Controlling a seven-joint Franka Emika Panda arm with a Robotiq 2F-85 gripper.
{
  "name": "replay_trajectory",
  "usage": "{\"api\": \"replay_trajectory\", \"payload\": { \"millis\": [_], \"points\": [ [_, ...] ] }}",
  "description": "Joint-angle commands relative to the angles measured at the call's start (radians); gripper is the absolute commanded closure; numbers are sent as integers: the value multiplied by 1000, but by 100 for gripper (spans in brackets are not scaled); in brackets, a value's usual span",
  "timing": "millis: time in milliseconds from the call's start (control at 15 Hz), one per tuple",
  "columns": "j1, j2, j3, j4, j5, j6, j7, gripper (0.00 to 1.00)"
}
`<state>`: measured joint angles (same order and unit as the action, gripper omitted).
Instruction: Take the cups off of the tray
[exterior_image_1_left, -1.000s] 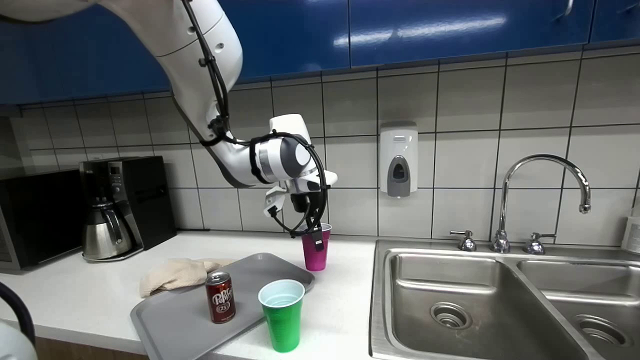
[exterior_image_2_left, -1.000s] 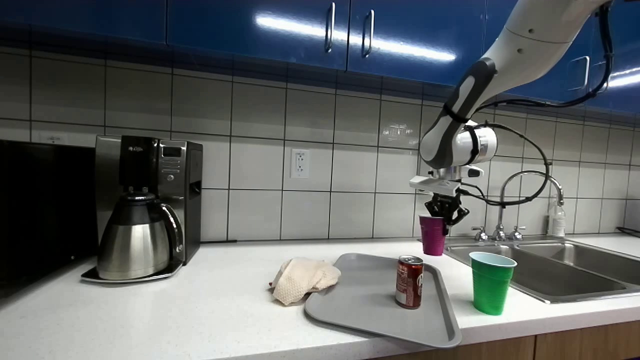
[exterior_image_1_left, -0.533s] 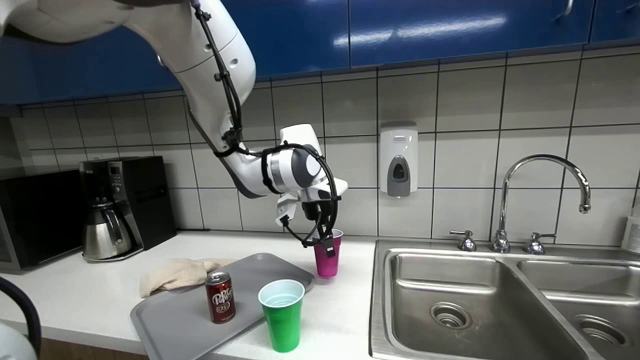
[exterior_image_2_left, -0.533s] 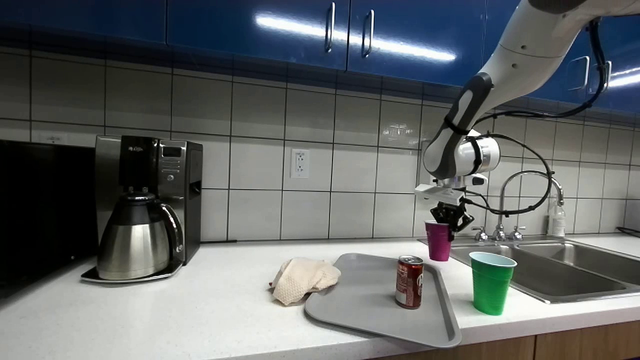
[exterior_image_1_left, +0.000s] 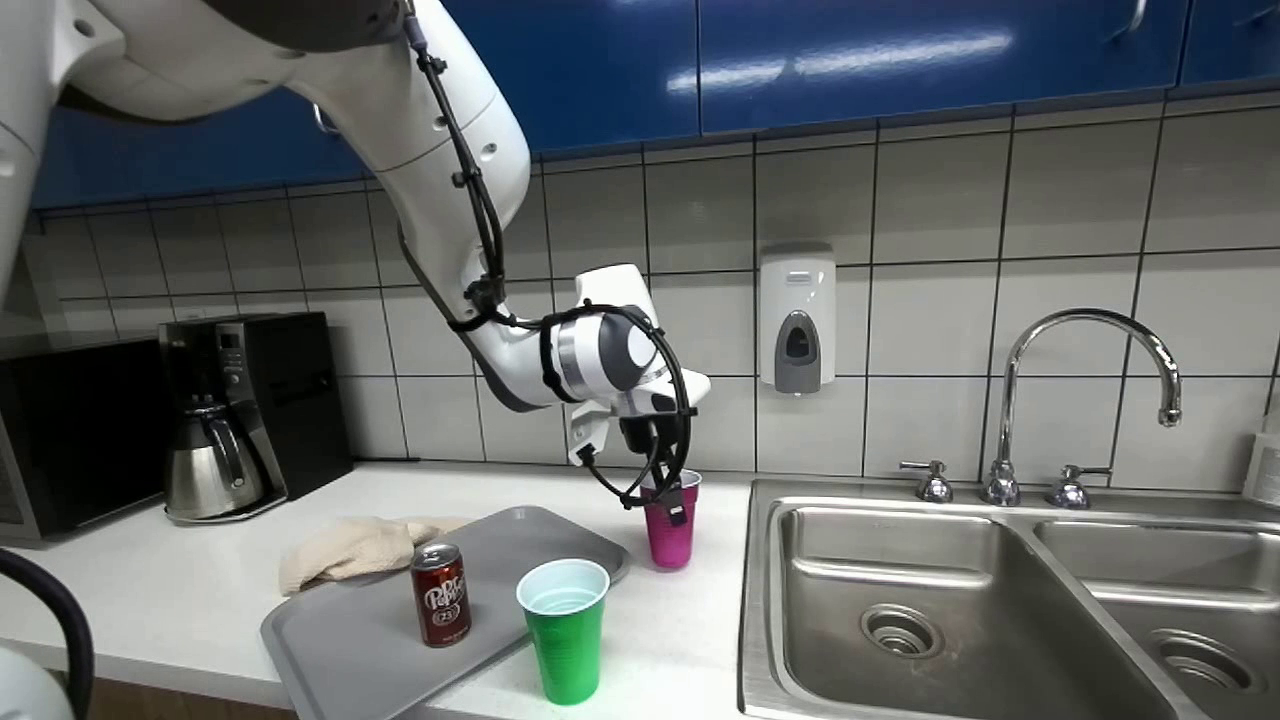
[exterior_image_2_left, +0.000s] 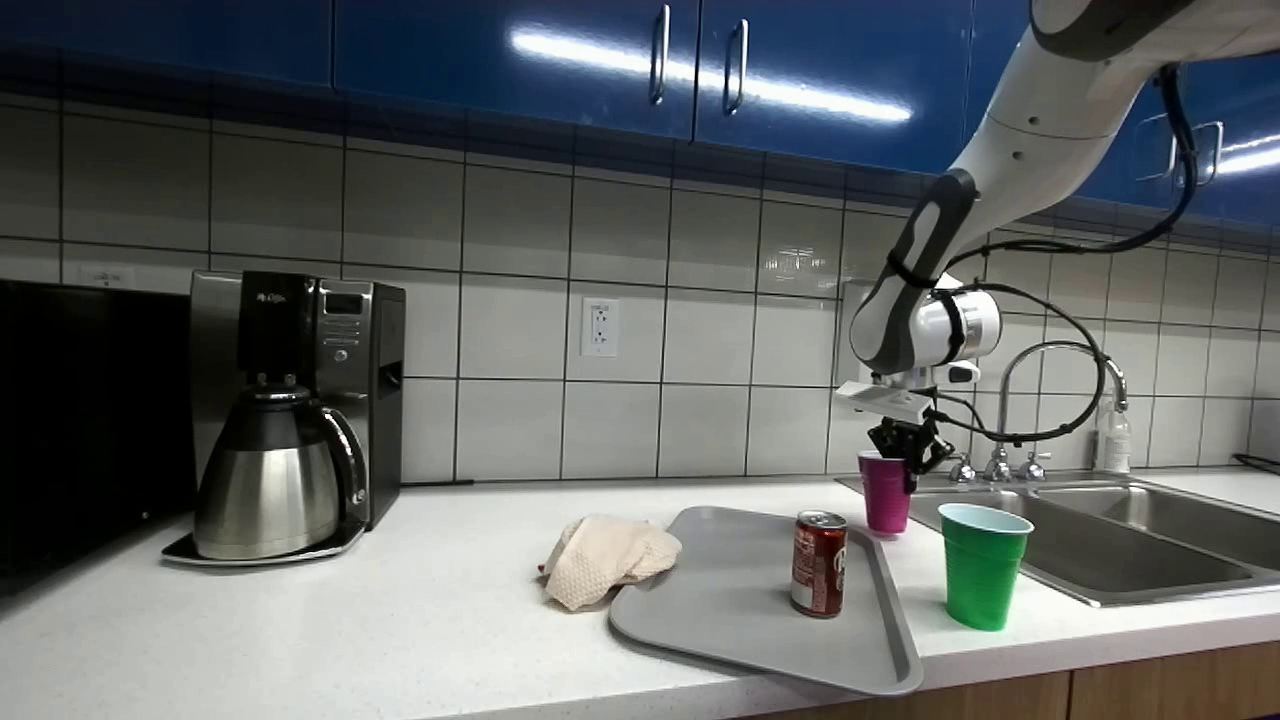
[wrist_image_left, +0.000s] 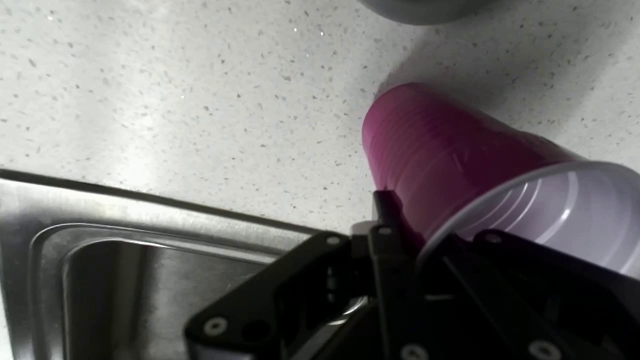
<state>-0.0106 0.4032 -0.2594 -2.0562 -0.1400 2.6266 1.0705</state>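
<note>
Black and jointed, the gripper (wrist_image_left: 420, 234) pinches the side of the magenta cup (wrist_image_left: 450, 150) near its rim: in the wrist view one finger (wrist_image_left: 387, 207) presses the outside, while the other goes over the lip, its tip lost in shadow. In both exterior views the cup is at the gripper's lower end, mouth up and nearly upright, off the tray (exterior_image_2_left: 735, 605) and just beside its corner. Whether its base touches the speckled pale counter (wrist_image_left: 215, 125) I cannot tell. The steel sink (exterior_image_1_left: 762, 600) lies to the cup's other side. Nearer the counter's front edge the green cup (exterior_image_1_left: 568, 650) stands upright, beside the tray and apart from the gripper. A dark red soda can (exterior_image_2_left: 819, 570) stands on the tray; a cream cloth (exterior_image_2_left: 610, 560) is bunched at the tray's edge. Farther out come a coffee maker (exterior_image_2_left: 345, 365) with its steel carafe (exterior_image_2_left: 270, 500) and, on the tiled wall (exterior_image_1_left: 940, 195), a white soap dispenser (exterior_image_1_left: 797, 320).
</note>
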Motion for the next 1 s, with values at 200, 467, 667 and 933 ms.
{"api": "replay_trajectory", "payload": {
  "millis": [200,467,667,933],
  "points": [
    [-10,32,-5,39,37,3,-19,67],
    [-9,31,-5,41,46,4,-20,36],
    [-6,23,-5,38,46,6,-18,15],
    [-2,6,-5,25,43,11,-20,0]
  ]
}}
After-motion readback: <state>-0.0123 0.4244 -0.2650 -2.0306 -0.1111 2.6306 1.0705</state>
